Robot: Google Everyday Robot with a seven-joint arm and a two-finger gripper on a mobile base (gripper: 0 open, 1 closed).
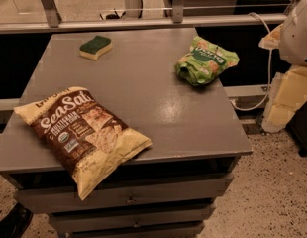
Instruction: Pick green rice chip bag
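The green rice chip bag (206,60) lies on the grey table (143,93) near its far right edge. It is bright green and glossy, with a dark oval logo, and looks crumpled. My arm's white housing (298,29) shows at the right edge of the view. The gripper (286,99) hangs below the housing as pale blocky parts. It is off the table's right side, to the right of the bag and apart from it, and it holds nothing that I can see.
A large cream-and-brown Sea Salt chip bag (83,131) lies at the front left, overhanging the table's front edge. A green-and-yellow sponge (95,47) sits at the far left. A white cable (268,68) hangs right of the table. A rail runs behind it.
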